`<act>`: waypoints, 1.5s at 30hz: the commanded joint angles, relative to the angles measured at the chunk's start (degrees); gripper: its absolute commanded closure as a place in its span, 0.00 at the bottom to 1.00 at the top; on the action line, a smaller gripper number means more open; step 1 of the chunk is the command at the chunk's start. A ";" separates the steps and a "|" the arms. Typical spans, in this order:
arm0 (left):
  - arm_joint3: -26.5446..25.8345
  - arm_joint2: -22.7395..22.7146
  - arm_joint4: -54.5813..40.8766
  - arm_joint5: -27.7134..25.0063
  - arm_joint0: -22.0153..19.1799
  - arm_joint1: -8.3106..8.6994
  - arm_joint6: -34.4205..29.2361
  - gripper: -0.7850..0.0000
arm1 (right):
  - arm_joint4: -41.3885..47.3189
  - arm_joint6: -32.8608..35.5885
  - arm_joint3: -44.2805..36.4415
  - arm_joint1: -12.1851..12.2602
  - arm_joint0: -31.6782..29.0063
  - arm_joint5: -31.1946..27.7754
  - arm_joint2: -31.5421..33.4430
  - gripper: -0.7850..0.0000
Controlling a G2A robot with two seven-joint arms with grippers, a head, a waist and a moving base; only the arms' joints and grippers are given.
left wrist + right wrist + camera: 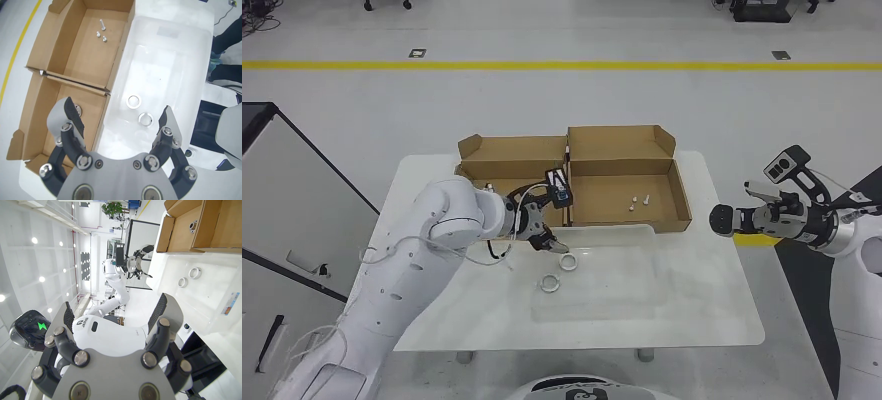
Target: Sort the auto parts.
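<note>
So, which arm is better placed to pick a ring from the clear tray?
Probably left: the left gripper hangs open beside a ring, while the right gripper sits beyond the table.

There are two open brown cardboard boxes [507, 152] [620, 143] and one clear plastic tray [614, 285], all on one white table [712, 290]. The tray holds two silver metal rings [569, 262] [550, 284]. One box contains three small silver bolts, one long bolt [102, 24] and two short bolts [98, 34] [104, 38]. The other box contains one silver flanged metal fitting [192, 226].
</note>
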 commanded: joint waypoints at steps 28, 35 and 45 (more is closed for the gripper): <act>2.03 32.50 2.99 6.70 -17.00 0.25 -6.69 0.55 | 0.00 0.00 0.00 0.00 0.00 0.00 0.00 0.00; 7.29 35.31 7.93 5.33 -18.01 -1.50 -3.31 0.56 | 0.00 0.00 0.00 0.00 0.00 0.00 0.00 0.00; 14.35 38.31 12.26 5.86 -20.24 -4.78 -1.23 0.58 | 0.00 0.00 0.00 0.00 0.00 0.00 0.00 0.00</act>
